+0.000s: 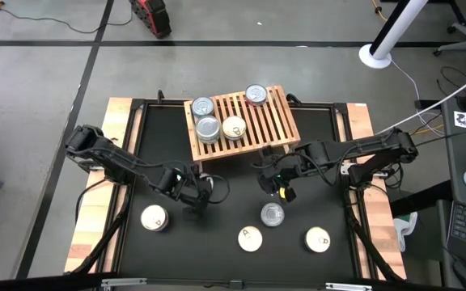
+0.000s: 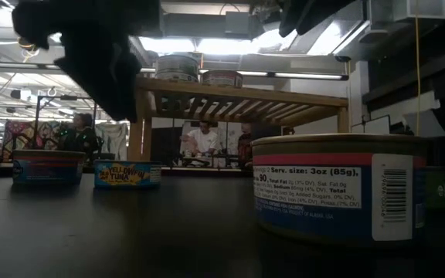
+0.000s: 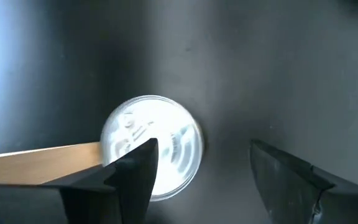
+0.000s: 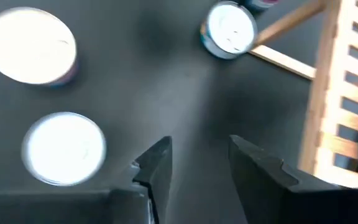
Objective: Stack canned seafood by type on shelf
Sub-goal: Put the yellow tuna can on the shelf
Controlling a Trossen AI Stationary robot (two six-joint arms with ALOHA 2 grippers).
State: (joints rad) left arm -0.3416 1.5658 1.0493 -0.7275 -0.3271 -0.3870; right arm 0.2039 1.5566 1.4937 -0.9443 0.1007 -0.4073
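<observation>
**Supervisor:** Report jaw state on both arms, then work outward.

**Operator:** I am reading the left gripper point(image 3: 201, 165) as spread wide and empty. I am seeing a flat round tin with a plain silver lid point(image 3: 152, 146) lying just off one fingertip, partly behind it and not centred in the gap, beside a light-wood shelf leg. The right gripper point(image 4: 199, 155) is standing at a narrower gap, also holding nothing, over bare black tabletop point(image 1: 225, 214) just in front of the low light-wood slatted shelf point(image 1: 273, 121).

**Supervisor:** Where are the tins lying?

**Operator:** Four are sitting on the shelf top: two silver-lidded tins point(image 1: 206, 118), a cream-lidded tin point(image 1: 234, 127) beside them, and one red-marked tin point(image 1: 256, 94) at the far edge. On the tabletop I am counting a cream-lidded tin at the left point(image 1: 154, 217), a silver-lidded tin point(image 1: 273, 214), and two more cream-lidded tins point(image 1: 250, 238) point(image 1: 317, 239) toward the near edge.

**Supervisor:** Which arm is nearer which tin?

**Operator:** The right gripper is hovering just beyond the tabletop silver tin, shelf side; I am judging that pairing closest. These tins are round, so no long axis is constraining the approach. The left gripper needs a sideways shift to centre on its own tin.
</observation>
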